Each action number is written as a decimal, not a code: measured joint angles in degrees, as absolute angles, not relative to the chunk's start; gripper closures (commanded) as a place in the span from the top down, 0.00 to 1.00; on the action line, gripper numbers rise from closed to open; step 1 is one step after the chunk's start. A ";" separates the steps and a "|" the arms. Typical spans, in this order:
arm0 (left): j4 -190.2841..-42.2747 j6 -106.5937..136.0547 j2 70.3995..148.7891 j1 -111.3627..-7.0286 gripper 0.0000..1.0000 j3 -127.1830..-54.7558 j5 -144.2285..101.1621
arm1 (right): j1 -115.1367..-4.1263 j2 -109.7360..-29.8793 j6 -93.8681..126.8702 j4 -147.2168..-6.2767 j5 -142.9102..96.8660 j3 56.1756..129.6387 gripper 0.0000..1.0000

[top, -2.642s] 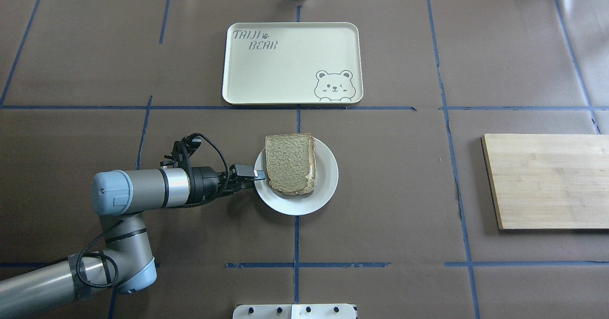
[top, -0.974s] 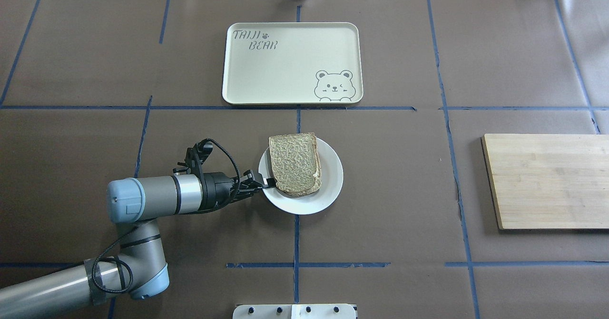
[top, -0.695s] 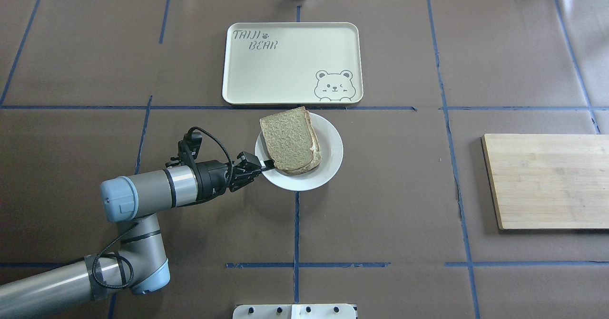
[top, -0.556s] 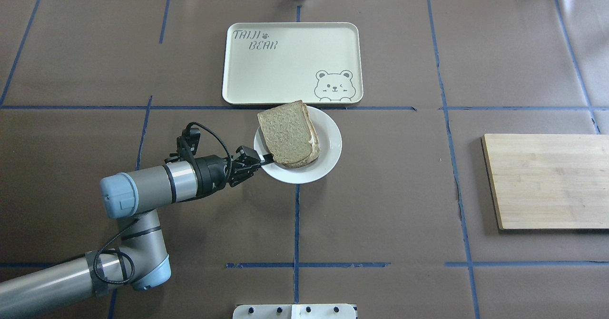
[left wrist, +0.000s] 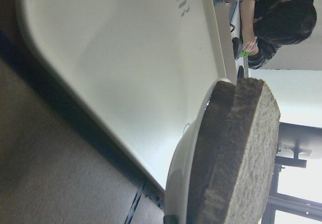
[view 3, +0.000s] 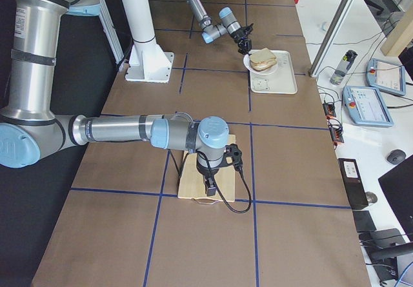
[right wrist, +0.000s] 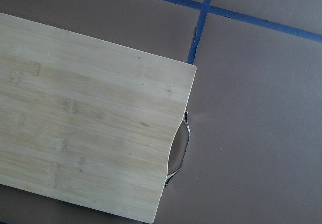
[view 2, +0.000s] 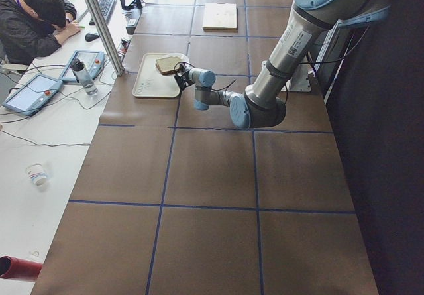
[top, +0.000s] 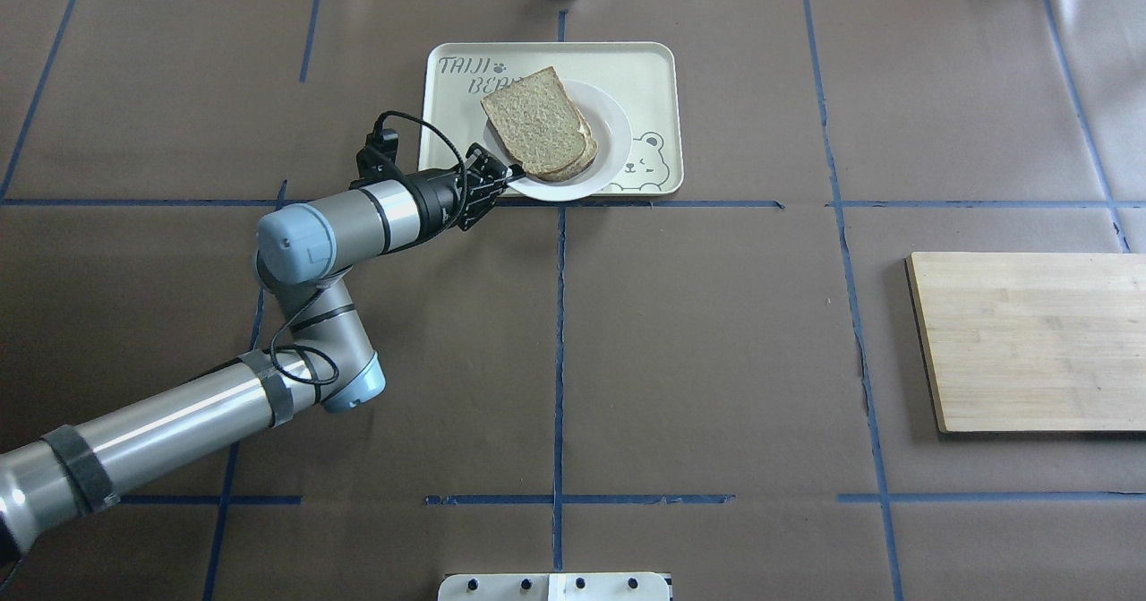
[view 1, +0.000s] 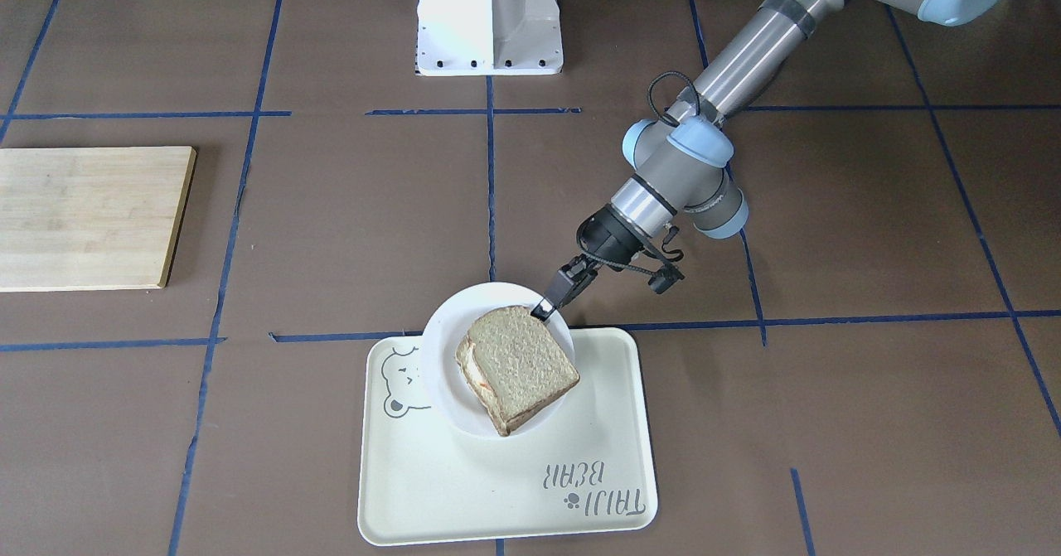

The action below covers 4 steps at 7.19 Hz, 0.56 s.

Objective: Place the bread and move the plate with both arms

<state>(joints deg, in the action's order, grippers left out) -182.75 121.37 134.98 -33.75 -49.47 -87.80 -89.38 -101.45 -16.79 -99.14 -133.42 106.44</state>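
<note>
The white plate (top: 611, 149) is over the cream bear tray (top: 654, 72), on its near middle part. The brown bread (top: 533, 120) lies on the plate on top of a second slice with white filling at its edge. My left gripper (top: 512, 172) is shut on the plate's near left rim; it also shows in the front view (view 1: 544, 311). In the left wrist view the plate's rim (left wrist: 183, 183) stands a little above the tray (left wrist: 126, 58). My right gripper (view 3: 210, 187) hangs over the wooden board, seen only in the right side view; I cannot tell its state.
A wooden cutting board (top: 1030, 341) with a metal handle (right wrist: 179, 151) lies at the table's right. The white robot base (view 1: 489, 17) is at the near edge. A person (view 2: 36, 16) sits at a side desk with a bottle (view 2: 83, 75) beyond the tray.
My left arm has carried the plate with the bread away from the table's middle, forward and over the bear tray. The gripper has closed on the rim.
</note>
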 measured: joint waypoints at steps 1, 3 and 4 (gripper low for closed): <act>-182.71 121.88 139.34 -34.77 0.00 -43.15 -87.80 | -89.38 -101.44 -16.77 -99.14 -133.42 106.39 0.99; -182.65 122.28 143.54 -35.59 0.52 -36.62 -87.80 | -89.38 -101.43 -16.76 -99.14 -133.47 106.30 0.99; -182.62 122.30 144.01 -35.91 0.83 -35.84 -87.91 | -89.38 -101.43 -16.76 -99.14 -133.49 106.28 0.99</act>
<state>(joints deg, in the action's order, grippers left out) -182.62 122.30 144.01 -35.91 -35.84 -87.91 -89.38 -101.43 -16.76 -99.14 -133.49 106.28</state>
